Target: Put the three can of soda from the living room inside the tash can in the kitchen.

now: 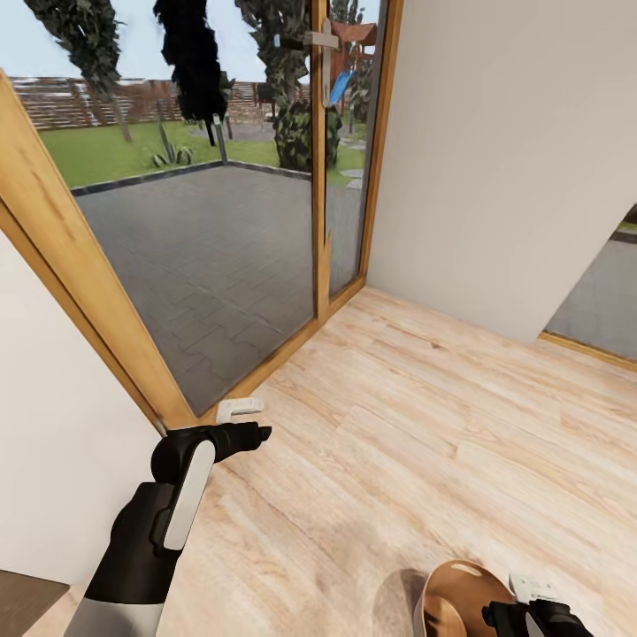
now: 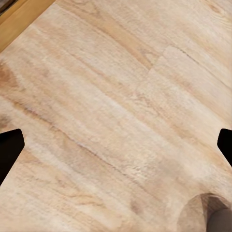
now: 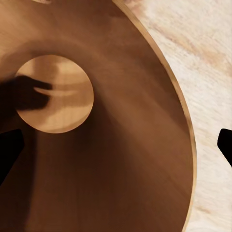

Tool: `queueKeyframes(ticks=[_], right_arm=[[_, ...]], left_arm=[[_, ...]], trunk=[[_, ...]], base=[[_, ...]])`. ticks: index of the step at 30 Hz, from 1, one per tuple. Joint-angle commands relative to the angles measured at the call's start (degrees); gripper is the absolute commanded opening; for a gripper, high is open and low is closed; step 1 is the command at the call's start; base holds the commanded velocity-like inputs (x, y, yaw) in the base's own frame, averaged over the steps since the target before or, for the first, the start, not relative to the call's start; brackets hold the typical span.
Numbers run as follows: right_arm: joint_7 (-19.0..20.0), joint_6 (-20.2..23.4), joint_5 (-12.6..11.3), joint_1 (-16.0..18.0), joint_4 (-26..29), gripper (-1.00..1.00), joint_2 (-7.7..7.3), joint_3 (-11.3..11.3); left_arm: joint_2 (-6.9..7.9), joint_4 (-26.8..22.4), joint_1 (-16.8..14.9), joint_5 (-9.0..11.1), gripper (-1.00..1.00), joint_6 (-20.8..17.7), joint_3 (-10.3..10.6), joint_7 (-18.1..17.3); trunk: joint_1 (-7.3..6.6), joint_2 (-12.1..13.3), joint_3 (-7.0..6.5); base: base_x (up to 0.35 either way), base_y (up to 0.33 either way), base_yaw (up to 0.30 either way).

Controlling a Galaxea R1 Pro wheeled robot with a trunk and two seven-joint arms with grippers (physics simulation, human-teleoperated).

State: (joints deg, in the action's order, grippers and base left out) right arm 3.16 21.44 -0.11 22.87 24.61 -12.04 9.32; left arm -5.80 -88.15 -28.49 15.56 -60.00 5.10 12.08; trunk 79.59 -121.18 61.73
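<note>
One trash can (image 1: 456, 597) sits on the light wooden floor (image 1: 425, 425), at the bottom of the head view. It is round like a bucket. The inside is smooth and brown-tan, with a thin pale rim. In the right wrist view the can's inside (image 3: 121, 145) looks like a deep brown bowl, with a round, lighter bottom far down.

Two arms show in the head view. The left gripper (image 1: 252, 435) is black and points out over the floor, well apart from the trash can. In the left wrist view its two black fingertips (image 2: 9, 147) sit at both edges with bare floor between them, so the fingers are spread apart and hold nothing. The right gripper (image 1: 522, 617) is just beside the trash can's rim. In the right wrist view its two black fingertips (image 3: 9, 147) are also spread wide, one over the can's inside and one over the floor, and they pinch nothing.

The floor is made of long planks with wavy grain. Beyond the trash can stands one big glass door (image 1: 212, 230) with a wooden frame. Outside it are grey paving stones and green grass. A plain white wall (image 1: 495, 159) stands next to the door.
</note>
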Motion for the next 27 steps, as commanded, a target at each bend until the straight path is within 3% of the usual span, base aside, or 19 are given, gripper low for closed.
queueKeyframes(ticks=[1,5,10,23,24,27], right_arm=[[0.00,0.00,0.00,0.00,0.00,1.00,0.00,0.00],[0.00,0.00,0.01,-0.01,0.00,1.00,0.00,0.00],[0.00,-0.01,0.00,-0.01,-0.27,1.00,-0.04,0.00],[0.00,-0.08,0.02,0.00,-1.19,1.00,-0.08,0.00],[0.00,-0.08,0.02,-0.01,-1.21,-1.00,-0.08,0.00],[0.00,-0.08,0.02,-0.01,-1.22,-1.00,-0.09,0.00]], left_arm=[[0.00,0.00,0.00,0.00,1.00,0.00,0.00,0.01],[0.00,0.00,0.01,0.00,1.00,0.00,0.00,0.01],[0.00,0.00,0.01,0.01,1.00,0.00,0.00,-0.01],[0.00,0.00,0.01,0.08,1.00,0.00,0.00,-0.04],[0.00,0.00,0.01,0.08,1.00,0.00,0.00,-0.04],[0.00,0.00,0.01,0.08,1.00,0.00,0.00,-0.04]], trunk=[[0.00,0.00,0.00],[0.00,0.00,0.00],[1.10,-2.01,0.90],[1.10,-2.01,0.90],[1.10,-2.01,0.90],[1.10,-2.01,0.90]], base=[[0.000,0.000,0.000],[0.000,0.000,0.000],[0.000,0.000,0.000],[0.000,0.000,0.000],[0.000,0.000,0.000],[0.000,0.000,0.000]])
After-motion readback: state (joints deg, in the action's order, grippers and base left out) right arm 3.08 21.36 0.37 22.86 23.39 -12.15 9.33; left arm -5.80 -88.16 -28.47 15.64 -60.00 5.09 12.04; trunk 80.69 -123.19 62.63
